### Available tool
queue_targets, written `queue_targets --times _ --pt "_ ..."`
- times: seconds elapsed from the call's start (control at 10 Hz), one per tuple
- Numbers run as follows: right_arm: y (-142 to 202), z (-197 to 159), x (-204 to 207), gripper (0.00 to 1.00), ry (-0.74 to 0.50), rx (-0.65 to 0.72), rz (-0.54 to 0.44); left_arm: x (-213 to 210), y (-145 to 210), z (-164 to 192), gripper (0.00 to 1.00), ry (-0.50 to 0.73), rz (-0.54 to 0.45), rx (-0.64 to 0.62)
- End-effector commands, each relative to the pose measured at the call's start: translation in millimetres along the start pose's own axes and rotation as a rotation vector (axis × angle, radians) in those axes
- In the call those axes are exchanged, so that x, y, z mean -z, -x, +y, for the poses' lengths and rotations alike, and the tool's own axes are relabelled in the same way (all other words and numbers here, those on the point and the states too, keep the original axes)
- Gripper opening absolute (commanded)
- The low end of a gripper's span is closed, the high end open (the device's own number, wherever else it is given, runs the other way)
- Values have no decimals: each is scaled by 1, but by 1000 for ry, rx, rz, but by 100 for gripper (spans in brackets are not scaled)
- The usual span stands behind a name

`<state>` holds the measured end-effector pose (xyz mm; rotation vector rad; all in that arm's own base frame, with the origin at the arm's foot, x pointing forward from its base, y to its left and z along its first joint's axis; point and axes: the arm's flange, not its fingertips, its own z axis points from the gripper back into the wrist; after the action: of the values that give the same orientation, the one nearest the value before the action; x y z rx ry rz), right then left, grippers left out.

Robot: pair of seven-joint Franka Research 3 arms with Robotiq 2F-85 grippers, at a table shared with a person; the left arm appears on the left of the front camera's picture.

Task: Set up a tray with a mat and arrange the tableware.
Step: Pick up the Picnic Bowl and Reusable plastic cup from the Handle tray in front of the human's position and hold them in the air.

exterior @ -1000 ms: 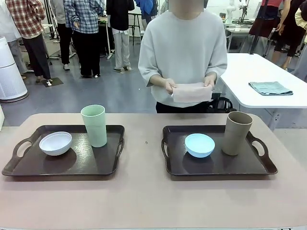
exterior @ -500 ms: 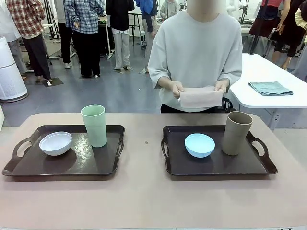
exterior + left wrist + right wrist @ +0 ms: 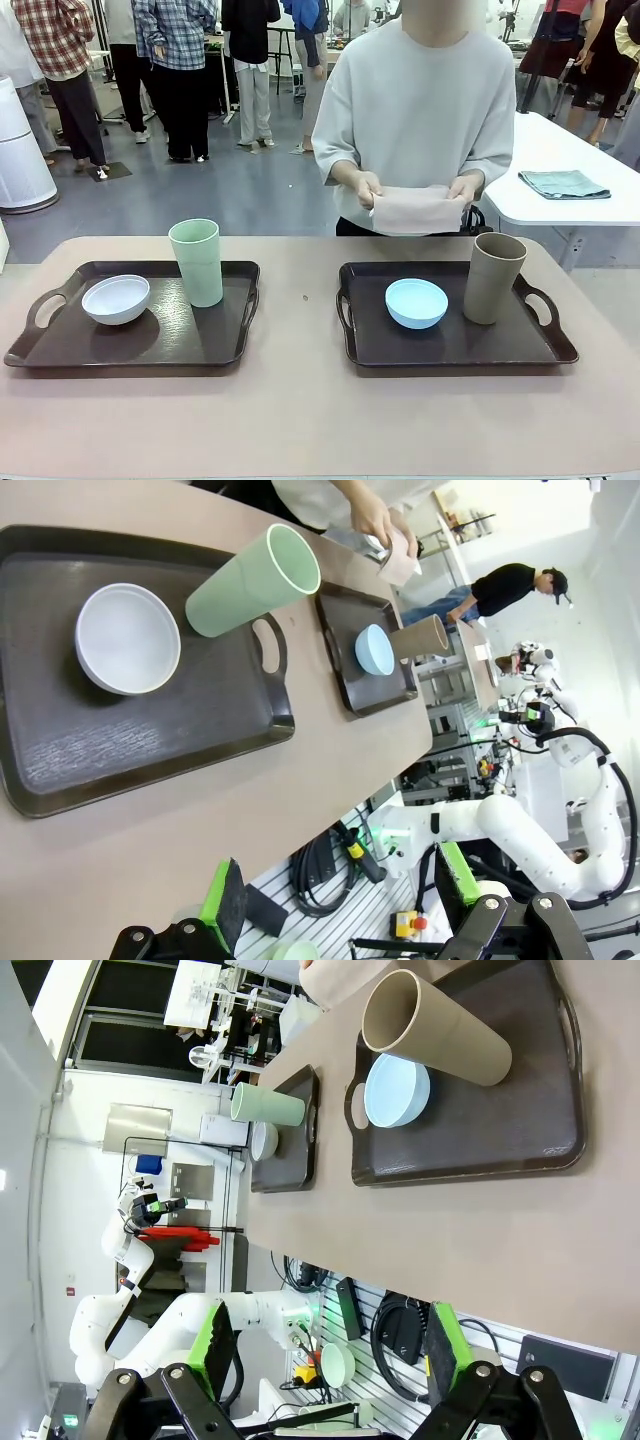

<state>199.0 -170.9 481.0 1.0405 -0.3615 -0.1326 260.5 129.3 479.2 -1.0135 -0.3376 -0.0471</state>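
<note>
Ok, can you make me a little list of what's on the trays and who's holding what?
left tray: white bowl, green cup standing up
right tray: blue bowl, brown cup standing up
person: holding a folded mat, past the table's far side
left fingers: open, empty
right fingers: open, empty

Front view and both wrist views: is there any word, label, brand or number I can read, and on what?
No readable text. The left tray, right tray, white bowl, pale blue bowl, green tumbler, tan tumbler and the person's folded cloth are plain.
Background gear in the wrist views is too small and blurred to read.
</note>
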Motion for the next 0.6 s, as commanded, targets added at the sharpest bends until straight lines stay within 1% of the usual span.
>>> queue_targets --times 0.0,0.5 --pt "-4 0 -1 100 -26 -19 -7 -2 -2 1 100 20 -8 23" --pt "-4 0 -1 100 -26 -19 -7 -2 -2 1 100 20 -8 23"
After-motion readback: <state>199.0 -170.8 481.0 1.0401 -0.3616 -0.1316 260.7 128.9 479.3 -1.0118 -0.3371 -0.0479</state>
